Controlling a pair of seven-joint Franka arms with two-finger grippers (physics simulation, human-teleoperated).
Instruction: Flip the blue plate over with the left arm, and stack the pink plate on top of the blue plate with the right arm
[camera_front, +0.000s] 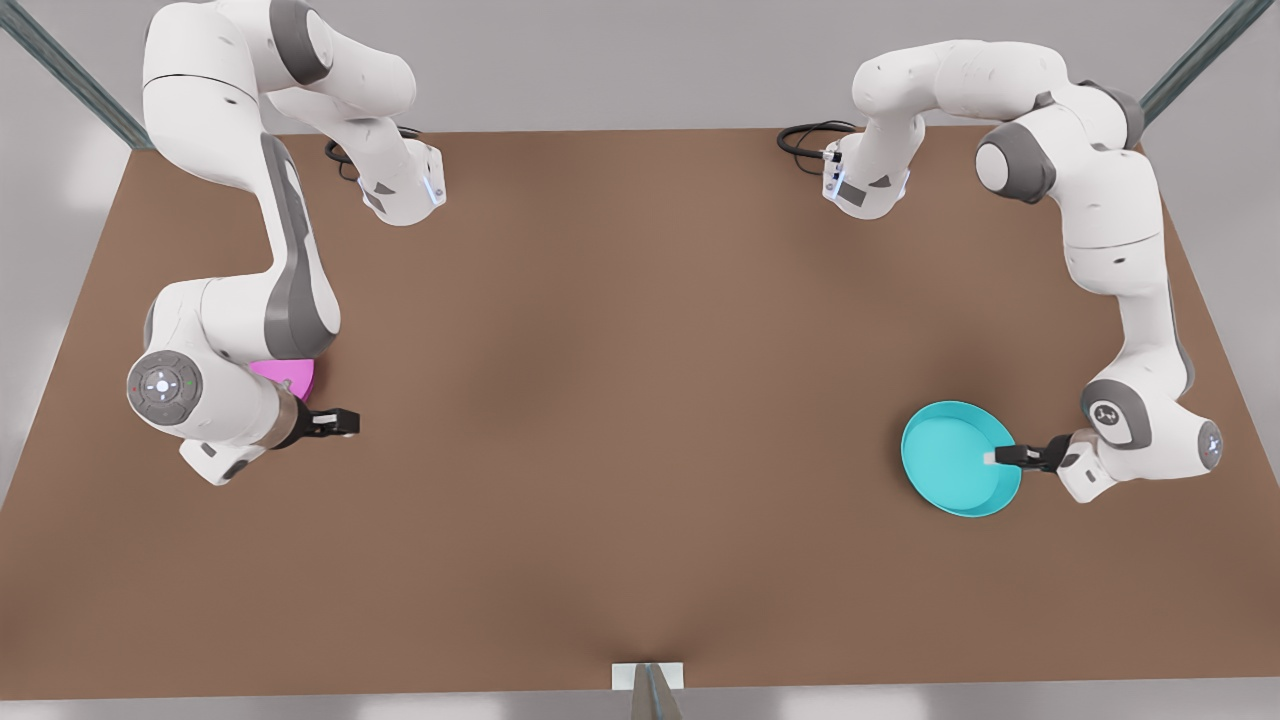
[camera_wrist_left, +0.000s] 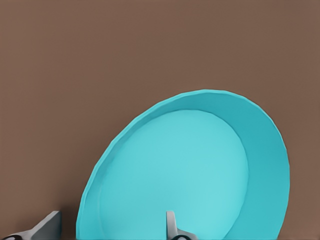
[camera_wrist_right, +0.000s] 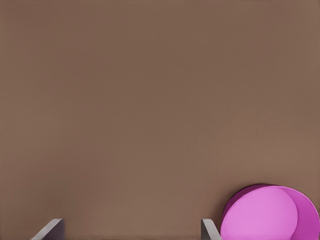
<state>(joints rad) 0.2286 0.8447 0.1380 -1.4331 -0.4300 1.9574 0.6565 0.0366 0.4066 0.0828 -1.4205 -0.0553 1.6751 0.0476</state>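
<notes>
Left pincer straddles tilted turquoise blue plate rim.

Open table between plates

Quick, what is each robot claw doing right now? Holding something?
Left claw: fingers open around the rim of the blue plate, one inside and one outside, not clamped.
Right claw: open, holding nothing, beside the pink plate.
</notes>
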